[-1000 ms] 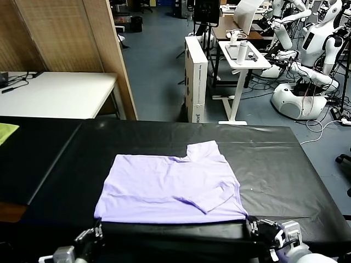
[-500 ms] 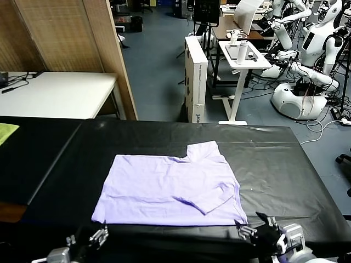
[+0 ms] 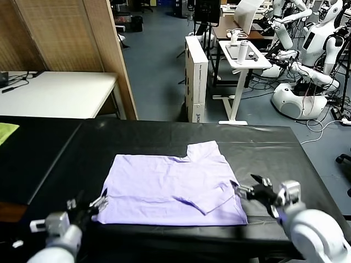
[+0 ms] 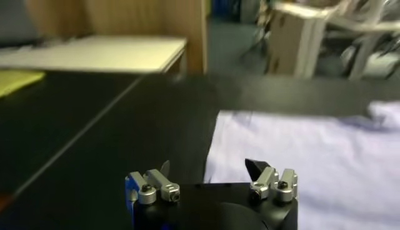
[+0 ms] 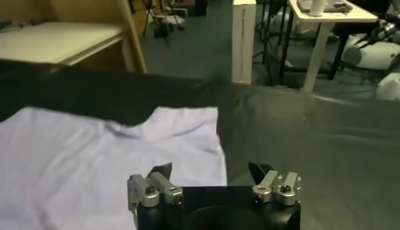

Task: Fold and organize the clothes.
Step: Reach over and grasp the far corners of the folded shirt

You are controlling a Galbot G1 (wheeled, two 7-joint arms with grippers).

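One black-covered desk (image 3: 285, 150) carries the work; its covering is glossy and slightly wrinkled. The T-shirt (image 3: 170, 186), light lavender, lies flat near the front middle of the desk, partly folded, one sleeve turned over its right portion. A yellow-green cloth (image 3: 6, 131) lies at the far left edge.

The left gripper (image 3: 88, 207) is at the T-shirt's front-left corner, fingers spread, holding nothing. The right gripper (image 3: 249, 189) is at the T-shirt's right edge, fingers spread, holding nothing.

Behind the desk: a white table (image 3: 55, 93), a wooden partition (image 3: 71, 38), a white upright box (image 3: 196, 76) bearing print too small to read, a white stand (image 3: 241, 60), and other white robots (image 3: 307, 55) on a grey-blue floor.
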